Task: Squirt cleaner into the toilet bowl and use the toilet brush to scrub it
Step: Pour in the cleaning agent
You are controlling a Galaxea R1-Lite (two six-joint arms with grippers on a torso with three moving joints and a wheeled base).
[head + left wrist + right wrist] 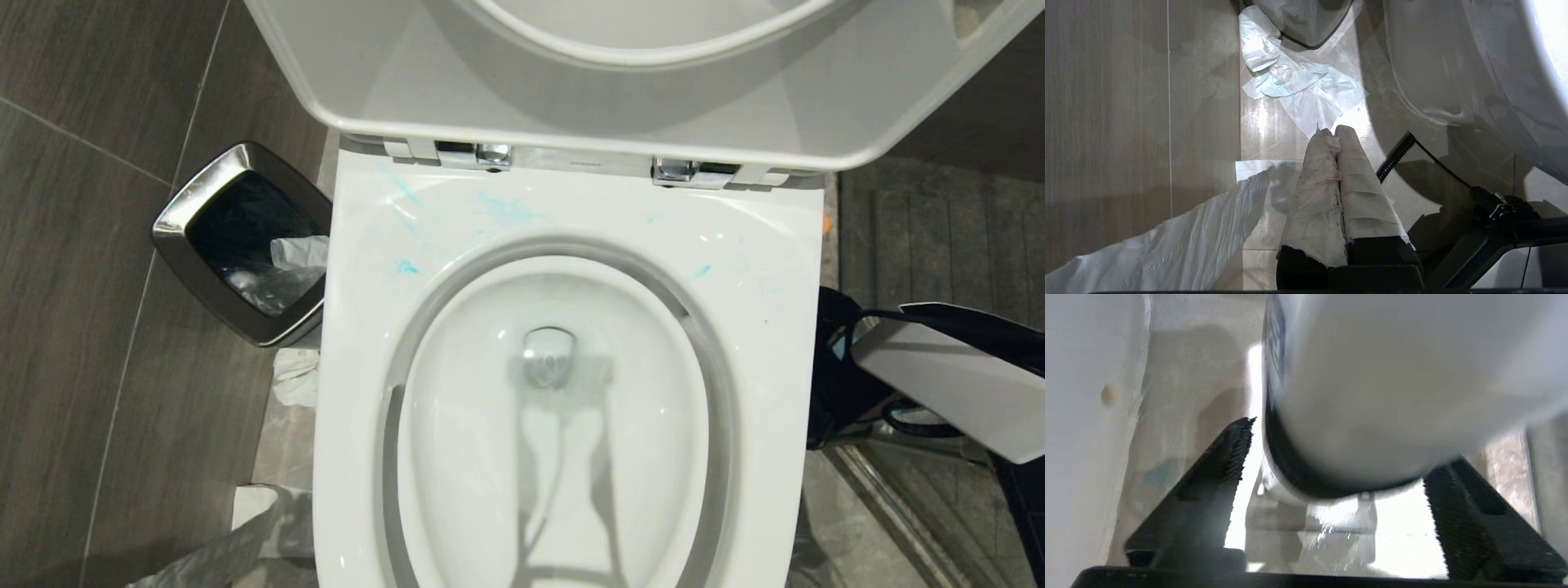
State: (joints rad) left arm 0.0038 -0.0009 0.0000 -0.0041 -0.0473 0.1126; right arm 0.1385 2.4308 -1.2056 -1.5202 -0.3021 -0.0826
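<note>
A toilet bowl (563,425) seen from above, seat and lid raised. Turquoise smears mark its rim, so cleaner seems already squirted; scrubbing looks still to do. The right gripper (1335,465) sits low beside the toilet's right, jaws apart and not clamping a blurred whitish cylinder with a dark band (1372,396), which I cannot identify. The left gripper (1336,134), cloth-wrapped and closed together, hangs over crumpled tissue (1298,87) on the floor. A steel-rimmed bin (245,245) stands left
</note>
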